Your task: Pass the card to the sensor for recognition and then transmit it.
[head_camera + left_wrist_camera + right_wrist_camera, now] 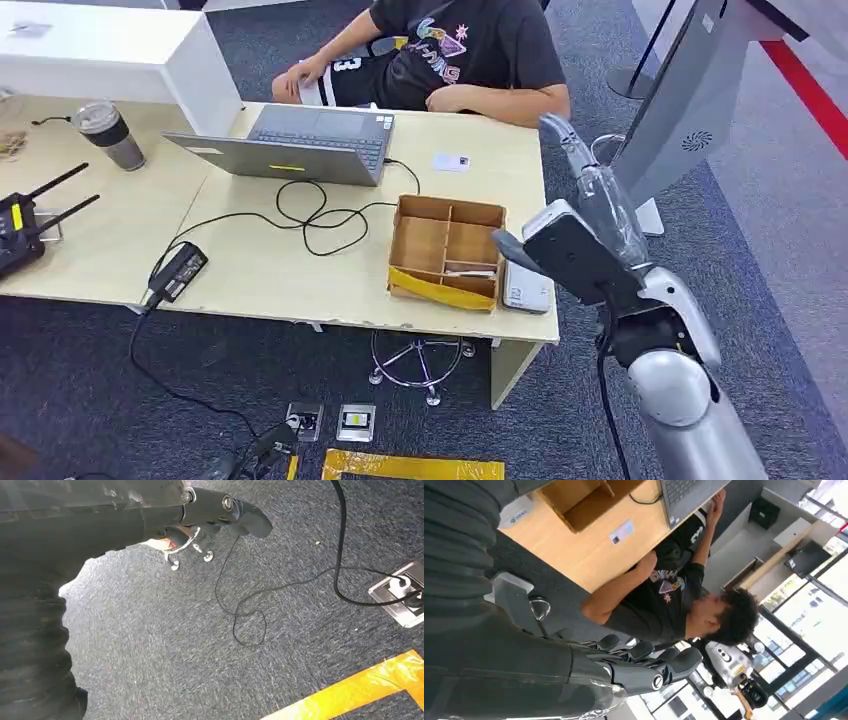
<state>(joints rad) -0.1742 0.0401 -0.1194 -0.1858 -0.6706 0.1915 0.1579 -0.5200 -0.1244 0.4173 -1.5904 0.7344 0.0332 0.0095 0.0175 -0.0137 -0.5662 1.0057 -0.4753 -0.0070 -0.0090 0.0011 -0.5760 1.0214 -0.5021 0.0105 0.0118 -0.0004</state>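
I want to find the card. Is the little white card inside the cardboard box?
No. In the head view the white card lies flat on the bare desk, apart from the cardboard box, nearer the person.

Head camera looks forward and down from high over the table (300, 270). Left wrist camera points down at carpet (175, 645), close. Right wrist camera, turned sideways, shares the table's cardboard box (445, 250) and seated person (674, 595) with it.

Light wooden table (250, 270); laptop (300, 145), card (451, 162) and divided cardboard box (445, 250) lie left of the raised right hand (585, 215); tumbler (108, 134) far beyond
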